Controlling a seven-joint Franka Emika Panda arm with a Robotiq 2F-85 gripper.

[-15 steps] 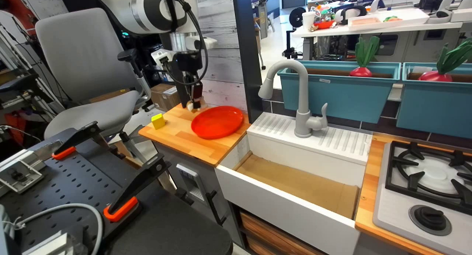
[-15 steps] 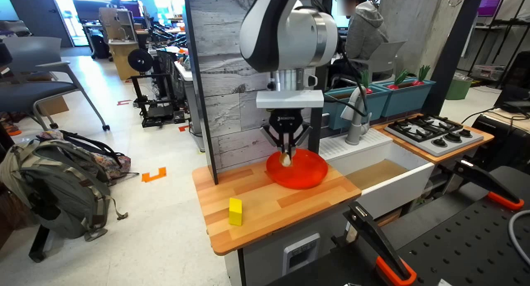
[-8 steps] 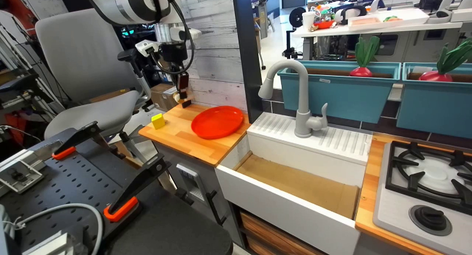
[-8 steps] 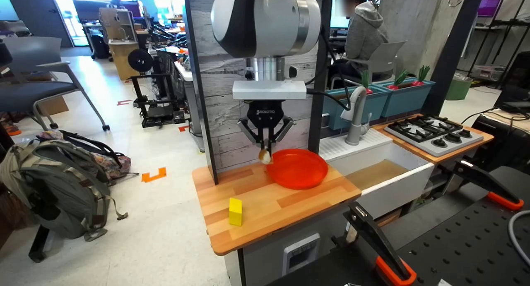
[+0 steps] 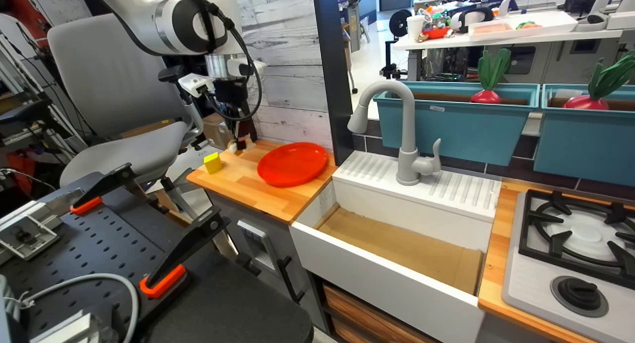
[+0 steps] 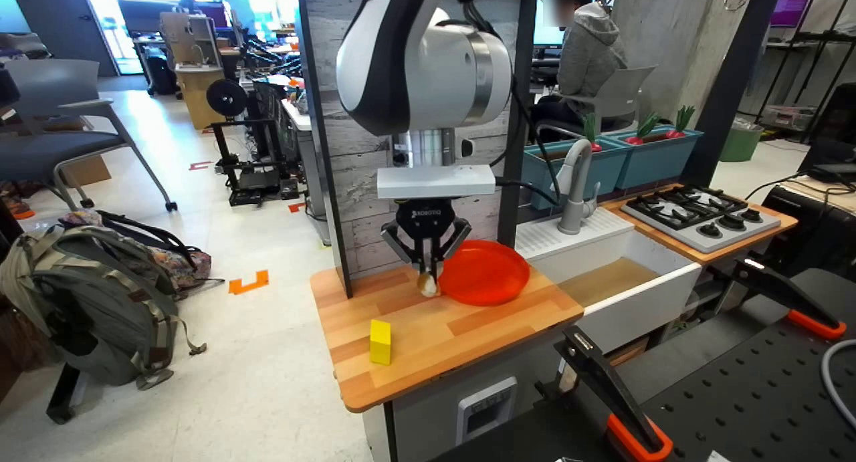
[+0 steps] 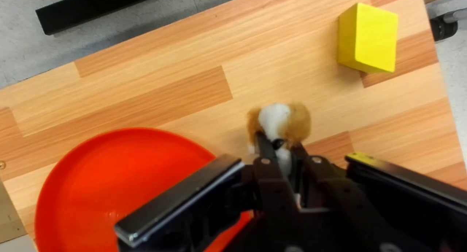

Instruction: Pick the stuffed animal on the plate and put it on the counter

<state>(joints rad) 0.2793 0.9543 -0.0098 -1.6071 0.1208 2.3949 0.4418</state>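
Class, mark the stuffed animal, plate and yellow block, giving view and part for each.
Stuffed animal point(image 7: 274, 120): wrist view, on its white fur.
Plate point(image 5: 292, 164): in an exterior view, on its bare middle.
Yellow block point(image 7: 372, 39): wrist view, on its brighter face.

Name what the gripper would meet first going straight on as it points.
Likely the butcher-block countertop beside the red plate, the held stuffed animal touching first; any gap is hard to judge.

Stuffed animal point(image 7: 276, 121), tan and white, is held just beside the round orange-red plate point(image 7: 105, 188), which lies flat on the wooden counter point(image 7: 175, 88).
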